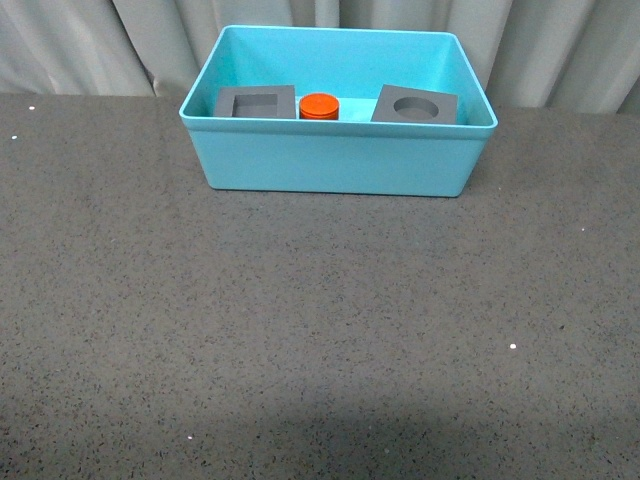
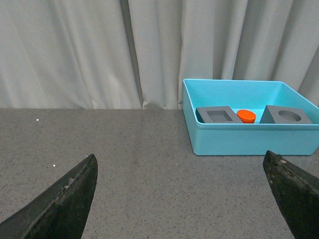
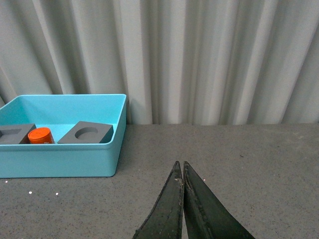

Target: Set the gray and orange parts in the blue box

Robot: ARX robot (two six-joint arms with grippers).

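Dark speckled tabletop (image 1: 320, 330) before pale curtains (image 3: 199, 59); left gripper (image 2: 182, 199) spread wide, right gripper (image 3: 182, 172) pressed closed, empty

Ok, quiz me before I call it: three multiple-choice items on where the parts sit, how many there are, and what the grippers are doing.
1. Where is the orange cylinder?
A. on the table
B. in the blue box, between the two gray cubes
C. on top of a cube

2. How many parts lie in the box?
A. one
B. two
C. three

3. The grippers are:
A. left gripper open, right gripper shut, both empty
B. both shut on cubes
C. both open

Key: 1 B, it sits between the square-recess cube and the round-recess cube. 2 C, two cubes plus cylinder. 3 A, left fingers spread wide, right fingertips meet.
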